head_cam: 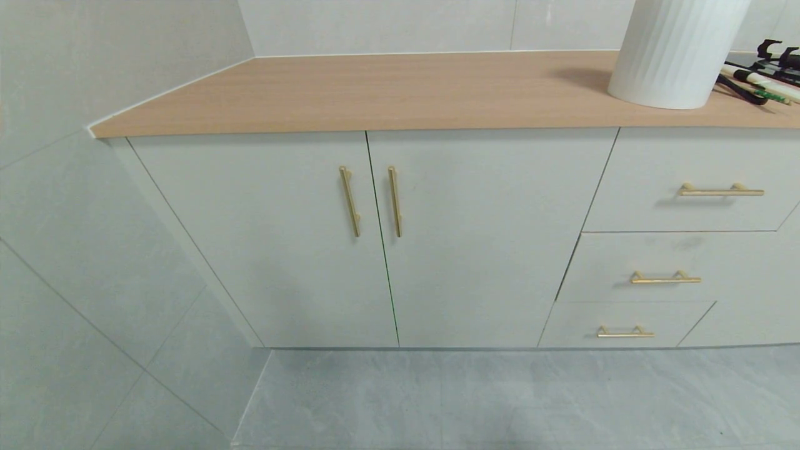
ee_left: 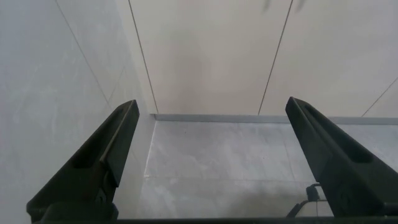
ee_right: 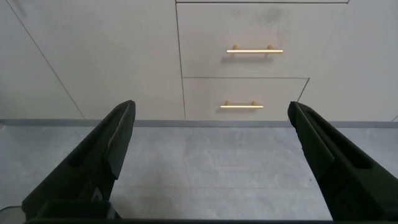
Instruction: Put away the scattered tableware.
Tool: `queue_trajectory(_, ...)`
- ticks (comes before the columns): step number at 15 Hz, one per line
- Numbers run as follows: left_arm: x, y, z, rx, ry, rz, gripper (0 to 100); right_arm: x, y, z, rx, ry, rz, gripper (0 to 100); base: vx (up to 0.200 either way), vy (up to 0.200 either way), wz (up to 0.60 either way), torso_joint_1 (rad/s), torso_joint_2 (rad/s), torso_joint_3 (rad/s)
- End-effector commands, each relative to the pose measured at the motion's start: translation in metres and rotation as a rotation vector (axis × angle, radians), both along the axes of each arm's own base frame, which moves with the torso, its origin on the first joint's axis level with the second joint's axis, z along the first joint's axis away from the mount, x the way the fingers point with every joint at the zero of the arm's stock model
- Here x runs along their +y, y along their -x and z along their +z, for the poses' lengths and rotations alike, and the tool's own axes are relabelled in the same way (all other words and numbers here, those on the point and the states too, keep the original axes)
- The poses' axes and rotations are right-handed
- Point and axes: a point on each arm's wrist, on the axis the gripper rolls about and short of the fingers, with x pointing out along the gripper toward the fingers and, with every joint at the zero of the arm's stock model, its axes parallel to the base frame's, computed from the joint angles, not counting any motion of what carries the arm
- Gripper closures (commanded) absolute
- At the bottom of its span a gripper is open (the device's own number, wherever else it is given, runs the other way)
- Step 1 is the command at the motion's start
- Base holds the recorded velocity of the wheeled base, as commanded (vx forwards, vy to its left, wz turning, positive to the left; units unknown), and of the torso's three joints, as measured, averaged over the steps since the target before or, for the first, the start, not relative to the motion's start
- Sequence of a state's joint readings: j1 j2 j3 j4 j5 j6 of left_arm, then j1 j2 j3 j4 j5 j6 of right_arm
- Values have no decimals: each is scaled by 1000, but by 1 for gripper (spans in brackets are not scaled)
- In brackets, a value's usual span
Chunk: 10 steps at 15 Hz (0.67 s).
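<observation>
Grey floor tiles [head_cam: 500,400] lay nearest, and both arms hung low over them. The left gripper [ee_left: 211,106] had its jaws spread wide with nothing between them and faced the foot of the cabinet, close to the corner wall [ee_left: 56,93]. The right gripper [ee_right: 211,106], equally wide apart and empty, faced the lower drawers [ee_right: 249,68].

Beyond the floor stood the two cabinet doors [head_cam: 487,237], both shut, their upright brass handles [head_cam: 350,200] side by side at the middle seam. To the right of the doors were three stacked drawers, all shut, each with a level brass handle.

Above them ran the wooden surface [head_cam: 375,87]. At its right end stood a white ribbed vessel [head_cam: 678,53]. Just beside that, at the far right edge of the head view, lay the tableware [head_cam: 759,81]. It was a small heap of long, slender pieces, some dark and some pale, partly cut off, and their kind was too small to tell.

The task seemed to be at its approach stage, with nothing picked up and no storage opened. The next move would likely call for lifting an arm to surface height and working toward the right end, the right arm being the nearer. Whether the pieces belonged in a drawer or in the vessel could not be judged.
</observation>
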<state>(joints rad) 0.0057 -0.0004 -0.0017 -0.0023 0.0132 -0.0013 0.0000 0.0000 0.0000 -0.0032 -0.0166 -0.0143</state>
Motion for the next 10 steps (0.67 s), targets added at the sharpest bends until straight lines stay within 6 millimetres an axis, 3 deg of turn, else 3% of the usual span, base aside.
queue_trajectory(1,0,0,0,-2,0,1,0,0,0,0,3,0,0,0,0,0,0,0,0,0)
queue_trajectory(10,0,0,0,0,-17,0,0,0,0,0,3,1,0,0,0,0,0,0,0,0)
